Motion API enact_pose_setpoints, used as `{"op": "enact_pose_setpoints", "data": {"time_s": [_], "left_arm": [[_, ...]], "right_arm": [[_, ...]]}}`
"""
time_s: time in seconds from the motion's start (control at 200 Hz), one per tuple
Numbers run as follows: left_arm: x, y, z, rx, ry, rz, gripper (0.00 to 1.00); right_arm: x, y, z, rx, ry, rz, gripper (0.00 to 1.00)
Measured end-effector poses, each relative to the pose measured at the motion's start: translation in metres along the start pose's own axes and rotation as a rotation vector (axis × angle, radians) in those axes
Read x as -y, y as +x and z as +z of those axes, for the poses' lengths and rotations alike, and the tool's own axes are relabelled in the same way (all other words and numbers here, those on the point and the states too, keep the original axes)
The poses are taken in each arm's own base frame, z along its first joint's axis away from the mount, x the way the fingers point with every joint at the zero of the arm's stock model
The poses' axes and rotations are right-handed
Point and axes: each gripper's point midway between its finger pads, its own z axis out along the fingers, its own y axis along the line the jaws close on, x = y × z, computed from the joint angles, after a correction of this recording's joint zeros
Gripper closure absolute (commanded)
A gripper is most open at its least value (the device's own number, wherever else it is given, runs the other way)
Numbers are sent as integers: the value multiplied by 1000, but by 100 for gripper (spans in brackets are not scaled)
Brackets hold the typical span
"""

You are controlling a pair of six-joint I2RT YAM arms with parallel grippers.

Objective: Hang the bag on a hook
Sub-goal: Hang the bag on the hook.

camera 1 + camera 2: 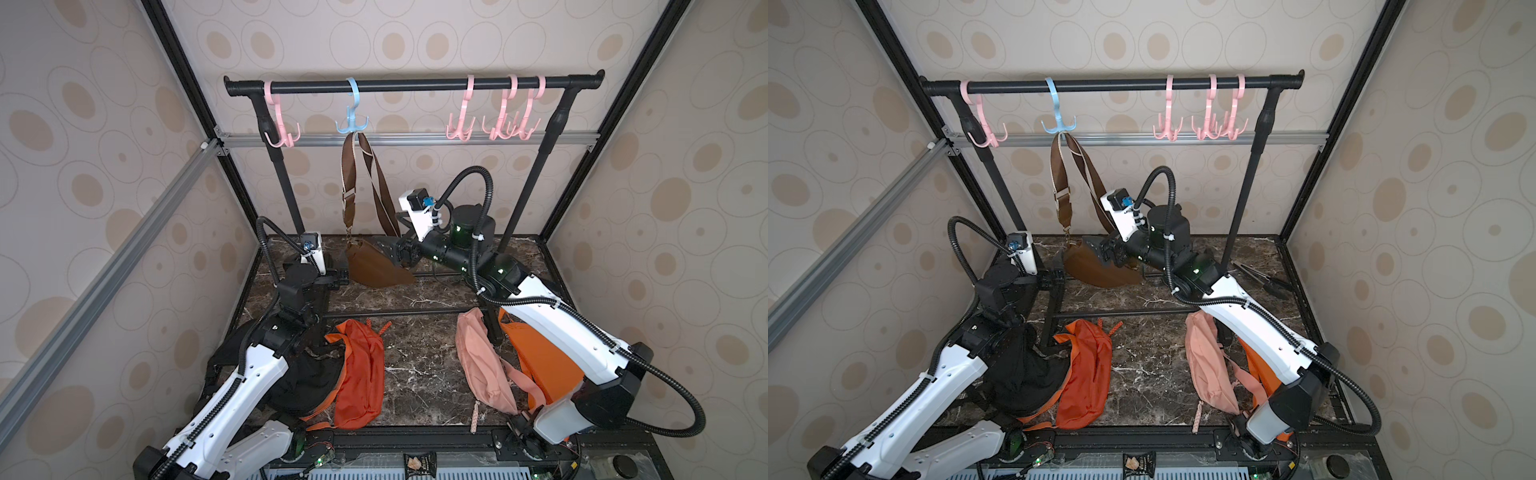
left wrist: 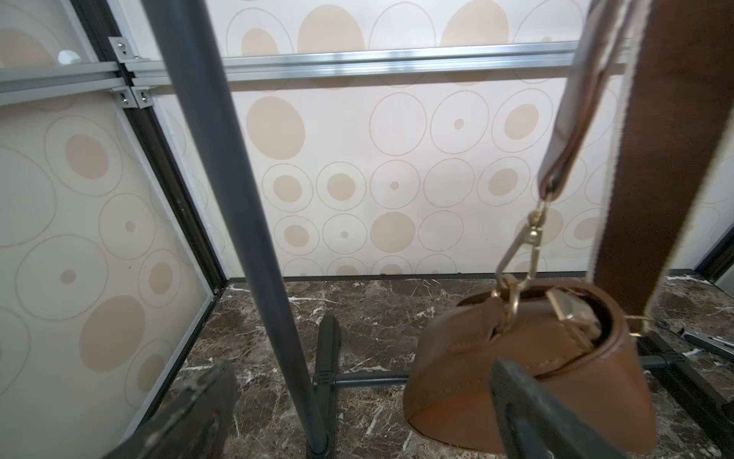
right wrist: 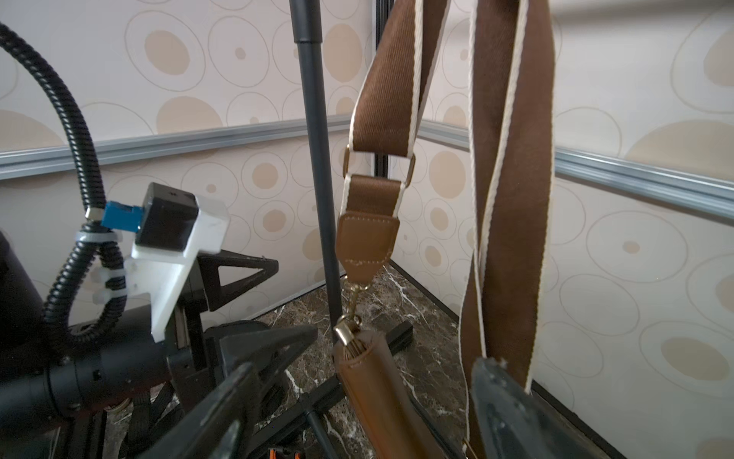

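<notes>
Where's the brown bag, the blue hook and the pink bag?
brown bag (image 1: pixel 374 271): in a top view, middle of its leather body.
blue hook (image 1: pixel 352 124): in a top view, where its prongs meet.
pink bag (image 1: pixel 483 365): in a top view, middle of its pouch.

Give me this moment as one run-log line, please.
brown bag: strap on blue hook | left claw: open | right claw: open, by bag

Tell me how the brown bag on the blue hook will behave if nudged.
The brown bag hangs from the blue hook by a long strap, so it would probably swing. Its metal clasp looks like a swivel, so it may also twist. The leather-like body looks semi-stiff, likely keeping shape.
</notes>
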Motion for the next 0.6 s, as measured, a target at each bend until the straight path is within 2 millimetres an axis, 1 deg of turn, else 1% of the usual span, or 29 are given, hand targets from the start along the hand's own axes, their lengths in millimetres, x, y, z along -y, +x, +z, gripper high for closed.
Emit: {"op": "enact_pose_setpoints", "data": {"time_s": [0.095, 0.225, 0.325, 0.435, 0.53, 0.6], "left_arm": [[-8, 8, -5, -14, -31, -5, 0], [-21, 32, -14, -43, -78, -10, 0], [-31, 44, -20, -51, -118, -16, 0], [-43, 49, -30, -31, -164, -27, 0], [-54, 46, -39, 3, -200, -47, 0], [-59, 39, -44, 32, -222, -65, 0]], "right_arm": [[-15, 22, -2, -27, -7, 24, 14], [-27, 61, 2, -96, -12, 89, 18], [-32, 101, 6, -171, 4, 138, 18], [-44, 146, 6, -263, 7, 172, 20], [-60, 174, 9, -325, -17, 205, 31], [-75, 192, 15, -363, -42, 225, 42]]}}
